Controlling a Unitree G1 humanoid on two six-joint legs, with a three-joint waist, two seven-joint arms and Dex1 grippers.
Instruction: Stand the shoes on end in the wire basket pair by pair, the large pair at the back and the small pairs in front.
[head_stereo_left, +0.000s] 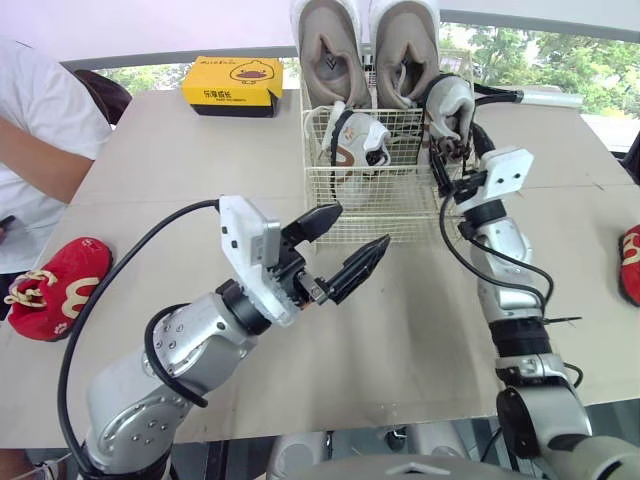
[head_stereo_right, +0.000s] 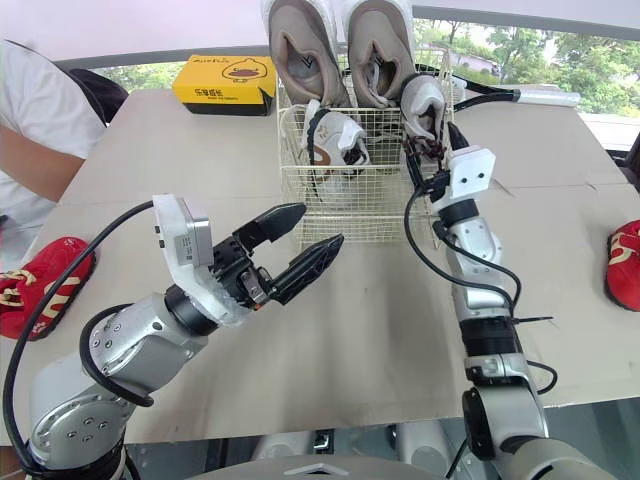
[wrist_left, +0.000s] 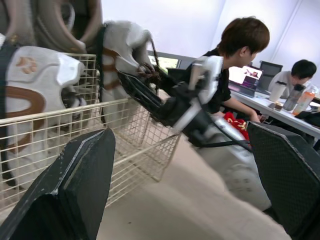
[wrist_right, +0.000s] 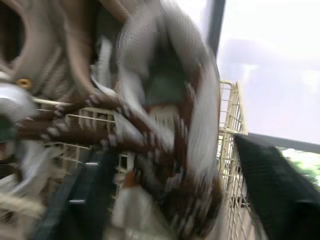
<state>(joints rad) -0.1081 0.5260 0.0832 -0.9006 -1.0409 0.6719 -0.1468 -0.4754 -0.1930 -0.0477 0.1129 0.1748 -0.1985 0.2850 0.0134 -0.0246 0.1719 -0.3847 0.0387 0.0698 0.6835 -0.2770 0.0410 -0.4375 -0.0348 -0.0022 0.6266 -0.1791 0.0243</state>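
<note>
Pale tabletop (head_stereo_left: 400, 340) carries the wire basket (head_stereo_left: 370, 205) at twelve o'clock, with the large pair (head_stereo_left: 370, 45) upright at its back. The right gripper (head_stereo_left: 440, 150) opens around a small white shoe (head_stereo_left: 452, 108) at the basket's two-o'clock edge. It already stands on end beside its mate (head_stereo_left: 355, 140), being let go. The left gripper (head_stereo_left: 360, 227), spread and empty, hovers at the basket's six o'clock.

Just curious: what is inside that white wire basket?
Two large beige shoes stand on end at the back, one small white and brown shoe in front, partly covering their lower ends. Right gripper is releasing its mate beside it.
</note>
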